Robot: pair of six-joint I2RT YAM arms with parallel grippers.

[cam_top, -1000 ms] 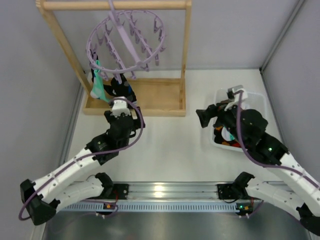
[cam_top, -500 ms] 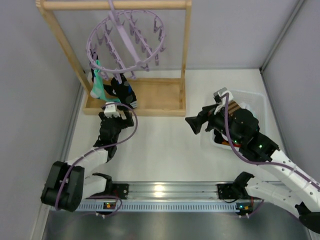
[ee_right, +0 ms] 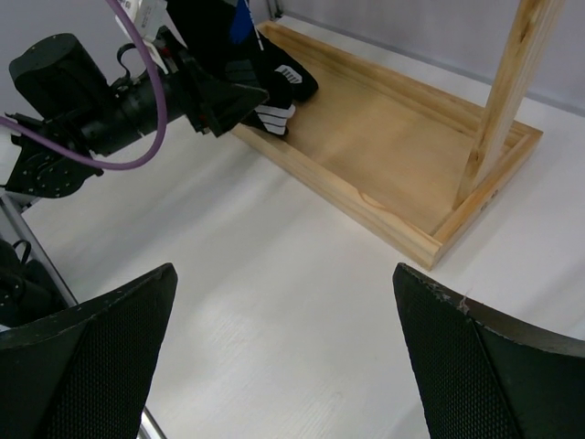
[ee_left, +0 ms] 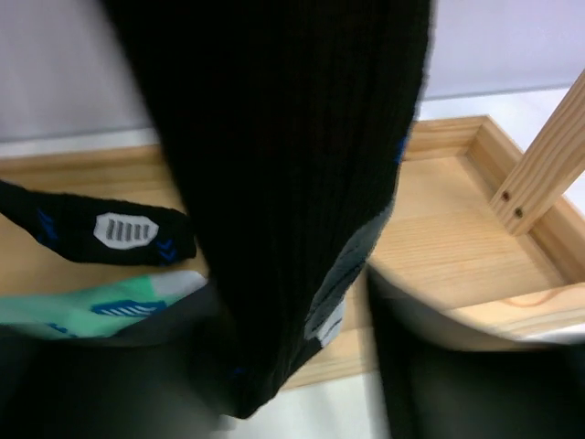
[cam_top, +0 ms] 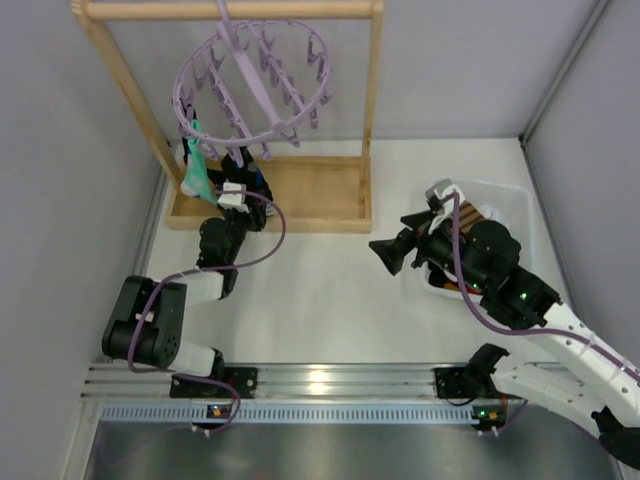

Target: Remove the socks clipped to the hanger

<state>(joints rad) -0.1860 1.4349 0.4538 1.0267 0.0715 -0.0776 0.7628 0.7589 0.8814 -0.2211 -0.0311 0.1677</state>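
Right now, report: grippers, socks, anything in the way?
Left gripper open, straddling black sock. Right gripper open, empty. Black sock and teal sock hang from hanger. Nothing blocking.

Lilac ring hanger (cam_top: 250,85) hangs tilted, with a teal sock (cam_top: 196,165) and a black ribbed sock (ee_left: 292,183) dangling from its near-left pegs

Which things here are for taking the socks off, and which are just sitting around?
For the job:
lilac hanger
teal sock
black sock
left gripper
right gripper

Just sitting around:
wooden rack
white bin
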